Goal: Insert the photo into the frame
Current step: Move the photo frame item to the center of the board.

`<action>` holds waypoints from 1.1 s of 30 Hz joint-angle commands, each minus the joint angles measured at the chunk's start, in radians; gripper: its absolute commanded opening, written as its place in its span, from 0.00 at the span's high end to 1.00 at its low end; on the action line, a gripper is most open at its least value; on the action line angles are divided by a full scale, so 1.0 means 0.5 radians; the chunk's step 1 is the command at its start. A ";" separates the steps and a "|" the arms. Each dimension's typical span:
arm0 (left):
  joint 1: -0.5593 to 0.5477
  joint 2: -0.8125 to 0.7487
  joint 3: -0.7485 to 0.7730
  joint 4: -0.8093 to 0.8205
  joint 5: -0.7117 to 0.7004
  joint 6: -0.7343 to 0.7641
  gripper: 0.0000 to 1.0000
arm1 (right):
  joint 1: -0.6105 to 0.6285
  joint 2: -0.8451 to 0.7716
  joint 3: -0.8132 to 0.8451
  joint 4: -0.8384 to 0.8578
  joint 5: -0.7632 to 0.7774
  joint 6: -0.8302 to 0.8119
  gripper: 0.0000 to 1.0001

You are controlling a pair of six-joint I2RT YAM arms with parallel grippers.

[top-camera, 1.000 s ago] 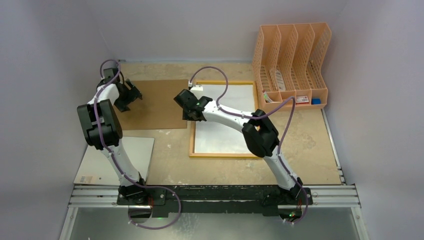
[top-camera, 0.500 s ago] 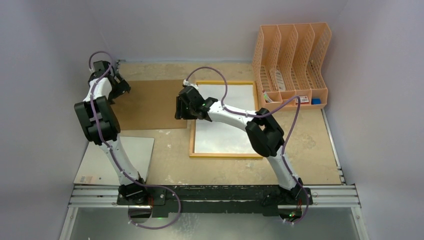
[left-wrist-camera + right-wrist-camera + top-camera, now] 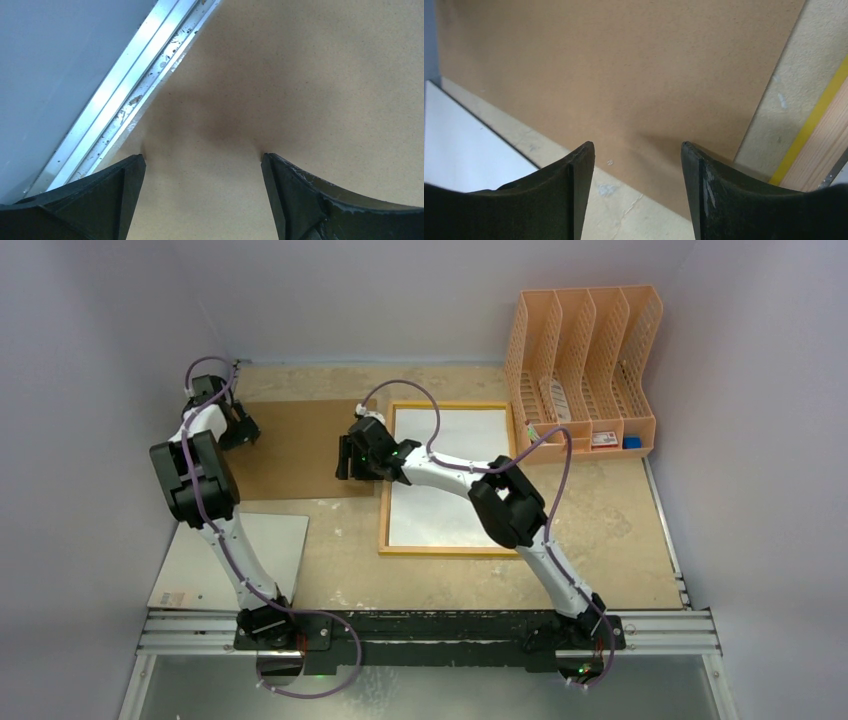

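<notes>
The frame lies flat right of centre, wood-coloured with a yellow rim; its yellow edge shows in the right wrist view. A plain white sheet, the photo with its blank back up, lies inside it. The brown backing board lies to the left of the frame. My left gripper is open and empty, low over the board's left edge. My right gripper is open and empty over the board's near right corner.
A peach file rack stands at the back right. A grey-white flat panel lies at the front left and shows in the right wrist view. An aluminium rail and the wall run beside the board's left edge.
My right gripper has moved left, off the frame, to the brown board's right edge. My left gripper has moved left to the board's left edge. Frame and sheet have not moved.
</notes>
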 commanded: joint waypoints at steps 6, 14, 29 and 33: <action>0.082 -0.041 -0.071 0.130 -0.158 0.084 0.07 | -0.008 0.141 0.289 -0.271 0.478 0.030 0.31; 0.085 -0.107 -0.199 0.259 -0.293 0.090 0.04 | -0.008 0.198 0.350 -0.379 0.683 0.030 0.30; 0.084 -0.106 -0.347 0.432 -0.017 0.018 0.04 | 0.010 0.211 0.350 -0.526 0.776 0.159 0.29; 0.089 -0.073 -0.325 0.350 0.136 -0.174 0.05 | 0.010 0.246 0.345 -0.499 0.500 0.189 0.28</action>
